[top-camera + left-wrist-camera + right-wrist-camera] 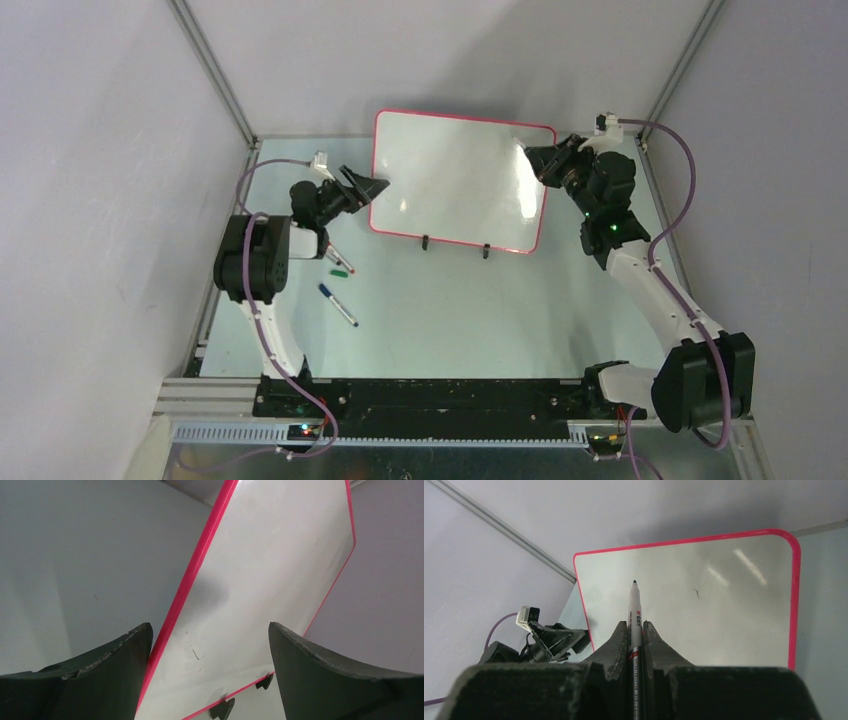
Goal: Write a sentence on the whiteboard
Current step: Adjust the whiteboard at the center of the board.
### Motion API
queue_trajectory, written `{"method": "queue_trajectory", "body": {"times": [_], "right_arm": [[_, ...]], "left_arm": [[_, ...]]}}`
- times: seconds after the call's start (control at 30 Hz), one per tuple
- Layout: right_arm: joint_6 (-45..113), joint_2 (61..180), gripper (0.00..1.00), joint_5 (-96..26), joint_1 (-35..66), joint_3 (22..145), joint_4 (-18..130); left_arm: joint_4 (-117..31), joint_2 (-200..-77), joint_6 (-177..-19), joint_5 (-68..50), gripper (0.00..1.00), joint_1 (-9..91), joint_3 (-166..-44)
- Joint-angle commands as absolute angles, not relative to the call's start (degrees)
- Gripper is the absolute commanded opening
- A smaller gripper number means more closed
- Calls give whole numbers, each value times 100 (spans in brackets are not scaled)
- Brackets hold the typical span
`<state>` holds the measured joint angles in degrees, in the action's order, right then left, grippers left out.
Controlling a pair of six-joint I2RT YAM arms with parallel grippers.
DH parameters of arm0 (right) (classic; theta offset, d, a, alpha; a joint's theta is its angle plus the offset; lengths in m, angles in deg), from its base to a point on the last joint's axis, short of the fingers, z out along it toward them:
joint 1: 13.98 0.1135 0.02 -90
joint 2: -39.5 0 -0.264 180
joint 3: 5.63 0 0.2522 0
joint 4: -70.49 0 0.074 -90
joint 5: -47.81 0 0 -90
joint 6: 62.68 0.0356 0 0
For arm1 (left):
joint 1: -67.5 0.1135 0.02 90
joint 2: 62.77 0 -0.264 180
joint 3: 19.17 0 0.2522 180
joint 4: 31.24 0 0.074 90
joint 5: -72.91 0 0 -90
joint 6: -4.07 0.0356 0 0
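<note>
The whiteboard (450, 170) stands upright on two black feet at the back of the table, glossy white with a red-pink rim. No sentence is in view on it; only a tiny dark mark (697, 594) shows on its face. My left gripper (378, 185) is at the board's left edge. In the left wrist view this gripper (210, 630) stands open, with the whiteboard (270, 555) rim running just beside its left finger (125, 665). My right gripper (535, 160) hovers at the board's upper right. It (634, 623) is shut on a white marker (634, 605) whose dark tip points at the whiteboard (724, 630).
Three loose markers and a green cap lie on the table left of the board's feet, one marker blue-capped (338, 305). Grey enclosure walls with metal corner posts (215, 75) stand close behind and beside the board. The left arm (549, 640) shows in the right wrist view.
</note>
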<state>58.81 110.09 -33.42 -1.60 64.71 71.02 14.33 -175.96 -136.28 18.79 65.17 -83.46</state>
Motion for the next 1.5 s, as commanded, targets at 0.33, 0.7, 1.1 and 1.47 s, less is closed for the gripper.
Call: {"method": "queue_trajectory", "body": {"times": [0.33,0.7,1.1,1.47], "right_arm": [[5985,11028,0,-3075,-360,6491,7388],[6198,11260,0,-2828,-383,6525,7654],[6122,11226,0,-2978,-285,6550,7436],[6100,11320,0,-3051,-155,6550,7550]], "left_arm": [[-554,-16648,-12076,1481,90,5804,-8394],[-574,-16489,-11965,1466,92,5754,-8216],[-550,-15918,-11691,725,99,5743,-8038],[44,-15877,-11830,595,99,5772,-7941]]}}
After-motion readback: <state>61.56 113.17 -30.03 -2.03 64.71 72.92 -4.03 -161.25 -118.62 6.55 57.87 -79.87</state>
